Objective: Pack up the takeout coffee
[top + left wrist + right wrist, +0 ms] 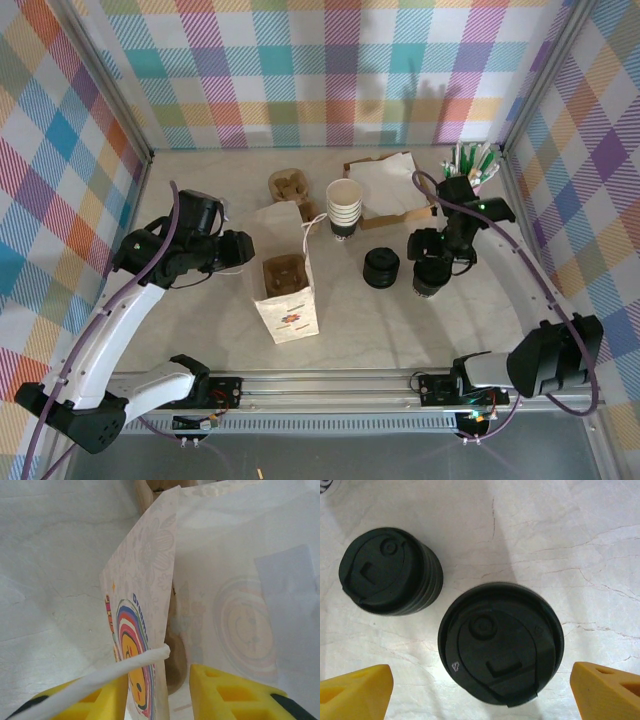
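My right pincer's (480, 689) yellow fingertips (355, 690) sit closest, spread wide and holding nothing. The takeout coffee (500, 642) stands on the table (580, 540) between them, black lid up. The lid stack (390, 572) is near, so a sloppy close could clip it or squash the cup. Left wrist: my left pincer (157, 695) straddles the paper bag's (145, 605) wall, and I can't tell if it's really pinching. If it isn't, the bag could flop. From overhead, coffee and bag are well apart.

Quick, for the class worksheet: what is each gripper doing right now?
Left gripper: partly open, the paper bag's edge between its fingers, not pinched.
Right gripper: open wide over the lidded coffee cup, holding nothing.
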